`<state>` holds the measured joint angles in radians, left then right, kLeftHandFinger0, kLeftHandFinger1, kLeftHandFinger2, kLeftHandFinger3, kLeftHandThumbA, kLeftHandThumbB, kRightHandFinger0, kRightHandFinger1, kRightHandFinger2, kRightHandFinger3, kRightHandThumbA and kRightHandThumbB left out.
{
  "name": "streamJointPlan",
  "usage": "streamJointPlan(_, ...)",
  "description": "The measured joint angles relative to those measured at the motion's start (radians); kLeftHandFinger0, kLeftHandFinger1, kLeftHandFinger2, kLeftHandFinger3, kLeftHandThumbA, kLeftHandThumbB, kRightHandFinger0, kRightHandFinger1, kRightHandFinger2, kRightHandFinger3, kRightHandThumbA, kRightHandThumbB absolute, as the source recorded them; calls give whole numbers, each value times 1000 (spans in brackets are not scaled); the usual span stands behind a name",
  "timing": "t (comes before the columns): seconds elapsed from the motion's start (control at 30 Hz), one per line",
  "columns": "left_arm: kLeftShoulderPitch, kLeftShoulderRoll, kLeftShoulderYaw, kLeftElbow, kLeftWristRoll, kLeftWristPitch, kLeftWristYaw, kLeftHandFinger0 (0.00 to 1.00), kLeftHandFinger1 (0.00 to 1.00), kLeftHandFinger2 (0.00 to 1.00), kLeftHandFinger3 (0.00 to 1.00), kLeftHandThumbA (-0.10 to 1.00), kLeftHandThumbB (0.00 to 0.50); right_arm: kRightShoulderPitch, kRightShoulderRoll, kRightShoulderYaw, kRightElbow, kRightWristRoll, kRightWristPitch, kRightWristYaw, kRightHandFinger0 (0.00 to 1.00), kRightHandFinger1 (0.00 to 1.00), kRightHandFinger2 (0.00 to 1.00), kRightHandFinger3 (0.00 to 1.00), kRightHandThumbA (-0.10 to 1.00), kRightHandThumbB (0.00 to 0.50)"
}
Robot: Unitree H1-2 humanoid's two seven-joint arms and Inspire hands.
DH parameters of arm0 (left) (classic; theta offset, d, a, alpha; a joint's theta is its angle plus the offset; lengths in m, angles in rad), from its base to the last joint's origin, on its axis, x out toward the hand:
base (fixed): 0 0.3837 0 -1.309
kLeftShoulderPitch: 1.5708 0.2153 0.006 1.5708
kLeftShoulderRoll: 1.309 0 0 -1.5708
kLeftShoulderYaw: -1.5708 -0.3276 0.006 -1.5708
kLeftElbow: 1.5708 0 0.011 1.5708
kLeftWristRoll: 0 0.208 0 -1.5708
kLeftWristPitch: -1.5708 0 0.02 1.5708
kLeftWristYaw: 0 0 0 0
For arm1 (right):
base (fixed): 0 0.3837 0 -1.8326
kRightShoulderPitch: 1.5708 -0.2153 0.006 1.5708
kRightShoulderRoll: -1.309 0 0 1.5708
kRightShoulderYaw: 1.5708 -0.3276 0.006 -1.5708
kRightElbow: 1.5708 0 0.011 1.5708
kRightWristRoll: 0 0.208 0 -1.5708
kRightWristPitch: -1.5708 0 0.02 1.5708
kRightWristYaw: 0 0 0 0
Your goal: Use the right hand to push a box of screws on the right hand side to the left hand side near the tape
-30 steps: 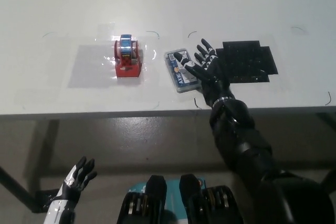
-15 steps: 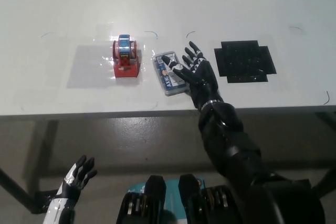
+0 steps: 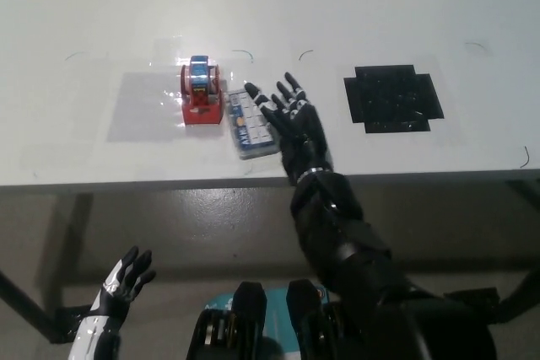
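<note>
Left of my right hand (image 3: 291, 124): screw box (image 3: 251, 123) just beside tape dispenser (image 3: 202, 92), blocking.
Right: bare table (image 3: 472, 23) up to black mat (image 3: 393, 98).

White table (image 3: 380, 6): red tape dispenser (image 3: 202, 93) left-centre, clear screw box (image 3: 249, 122) just beside it on its right, black cross-shaped mat (image 3: 393, 98) well to the right.

White table (image 3: 354, 6) filling the upper frame, black cross-shaped mat (image 3: 393, 99) at its right, grey-brown floor (image 3: 186, 225) below, dark table leg (image 3: 25, 305) lower left
</note>
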<state>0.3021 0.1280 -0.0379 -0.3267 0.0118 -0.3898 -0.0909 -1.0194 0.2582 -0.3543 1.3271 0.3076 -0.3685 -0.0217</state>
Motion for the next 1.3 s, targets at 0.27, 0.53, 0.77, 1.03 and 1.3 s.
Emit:
streamJointPlan(0.27,9,0,0,-5,-1,1,0,1000,1000,1000,1000,1000,0,-26,58,-78,2,53,-5,-57,1000,1000,1000,1000,1000,242)
streamJointPlan(0.53,7,0,3,-11,-1,2,0,1000,1000,1000,1000,1000,3,-40,59,-93,11,70,-18,-106,1000,1000,1000,1000,1000,222)
streamJointPlan(0.77,7,1,3,-11,-2,3,0,1000,1000,1000,1000,1000,0,-14,45,6,-57,12,-29,-156,1000,1000,1000,1000,1000,212)
streamJointPlan(1.03,6,1,4,-10,-1,5,0,1000,1000,1000,1000,1000,16,83,-1,99,-341,-81,-28,-216,1000,1000,1000,1000,1000,250)
streamJointPlan(1.3,-4,1,4,-8,-1,8,0,1000,1000,1000,1000,1000,11,263,-51,138,-674,-97,4,-212,1000,1000,1000,1000,1000,205)
